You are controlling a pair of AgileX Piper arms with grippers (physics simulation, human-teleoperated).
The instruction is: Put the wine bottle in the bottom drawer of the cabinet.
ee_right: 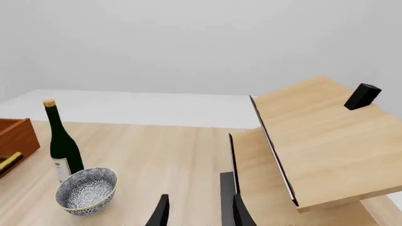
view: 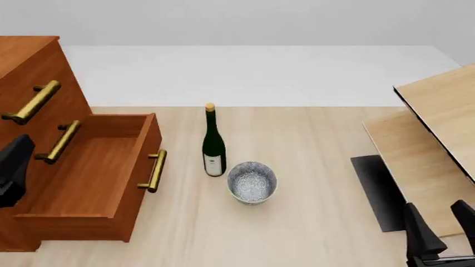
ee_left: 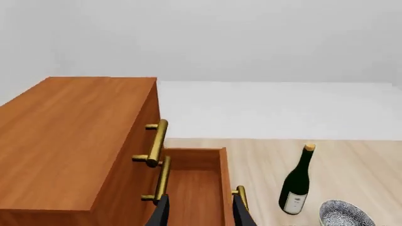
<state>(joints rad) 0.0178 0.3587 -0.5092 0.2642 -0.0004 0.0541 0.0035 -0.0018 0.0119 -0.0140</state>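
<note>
The wine bottle (view: pixel 213 147) stands upright on the table, just right of the cabinet (view: pixel 30 72) and behind the bowl (view: pixel 252 182). The bottom drawer (view: pixel 89 167) is pulled out and holds nothing; its brass handle (view: pixel 154 171) faces the bottle. My left gripper (view: pixel 13 167) hangs at the drawer's left side, open, with nothing between its fingers (ee_left: pixel 160 213). The left wrist view shows the drawer (ee_left: pixel 195 188) between them and the bottle (ee_left: pixel 296 183) off to one side. My right gripper (view: pixel 443 222) is open at the near right, far from the bottle (ee_right: pixel 61 146).
A speckled grey-white bowl (ee_right: pixel 86 189) sits close in front of the bottle. Slanted light-wood boards (view: pixel 438 111) and a dark mat (view: pixel 379 189) fill the table's right side. A small black block (ee_right: pixel 362 95) rests on the upper board. Two upper drawers are shut.
</note>
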